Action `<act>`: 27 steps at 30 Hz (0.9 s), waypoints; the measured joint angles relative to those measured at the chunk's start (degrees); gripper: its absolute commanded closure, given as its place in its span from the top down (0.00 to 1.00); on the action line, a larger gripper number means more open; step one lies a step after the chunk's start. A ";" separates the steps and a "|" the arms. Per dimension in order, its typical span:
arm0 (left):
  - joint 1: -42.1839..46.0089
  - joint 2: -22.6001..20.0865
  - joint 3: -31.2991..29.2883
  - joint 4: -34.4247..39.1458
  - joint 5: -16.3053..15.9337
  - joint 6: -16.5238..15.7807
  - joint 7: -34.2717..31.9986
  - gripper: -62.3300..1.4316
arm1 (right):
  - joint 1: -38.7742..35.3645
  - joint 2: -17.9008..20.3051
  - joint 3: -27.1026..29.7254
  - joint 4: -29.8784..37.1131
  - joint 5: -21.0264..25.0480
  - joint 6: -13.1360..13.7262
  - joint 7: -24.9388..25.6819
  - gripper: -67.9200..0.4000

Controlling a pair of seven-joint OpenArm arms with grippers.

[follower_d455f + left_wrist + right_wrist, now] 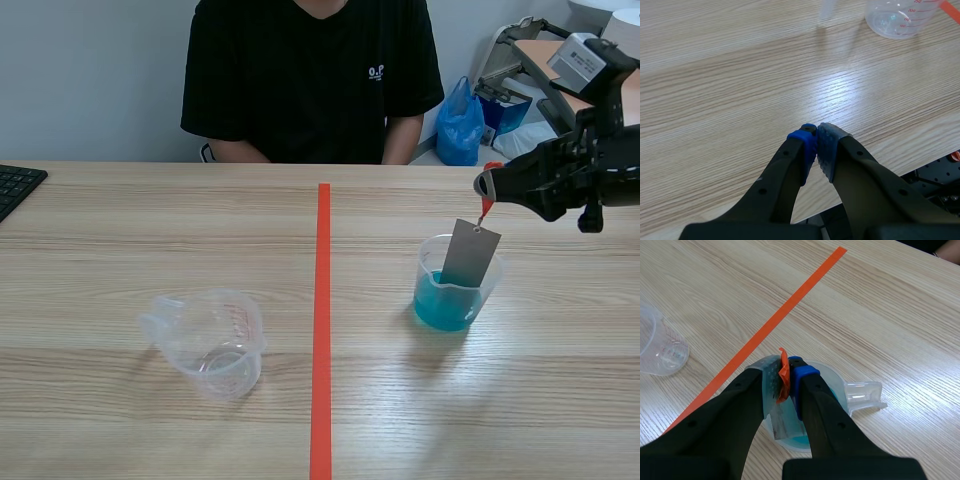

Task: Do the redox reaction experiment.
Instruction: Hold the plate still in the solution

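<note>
One orange tie (784,371), mostly hidden inside right tool (786,384)

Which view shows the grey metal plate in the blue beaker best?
The scene view: the grey metal plate shows face-on, hanging by its red tab from the right gripper into the beaker. The right wrist view sees only a foreshortened sliver of it; the left wrist view misses it.

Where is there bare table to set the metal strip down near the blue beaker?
Widest bare patch: between the tape line and the blue beaker, plus the wood in front of that beaker. Left of the line, bare wood lies between the keyboard and the empty beaker. Crowded: at the blue beaker, where the right gripper holds the metal strip.
</note>
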 measured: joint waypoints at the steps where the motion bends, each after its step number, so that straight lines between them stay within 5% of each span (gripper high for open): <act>1: 0.00 0.00 0.00 0.00 0.00 0.00 0.00 0.07 | 0.00 0.00 0.00 0.00 0.00 0.00 0.00 0.02; 6: 0.00 0.00 0.00 0.00 0.00 0.00 0.00 0.07 | -0.02 0.02 0.00 1.86 0.17 -0.02 -2.93 0.02; 13: 0.00 0.00 0.00 0.00 0.00 0.00 0.00 0.07 | -0.46 2.29 0.57 8.35 7.10 -0.04 -9.60 0.03; 27: 0.00 0.00 0.00 0.00 0.00 0.00 0.00 0.07 | -0.44 5.92 6.82 19.32 16.04 -2.32 -14.51 0.03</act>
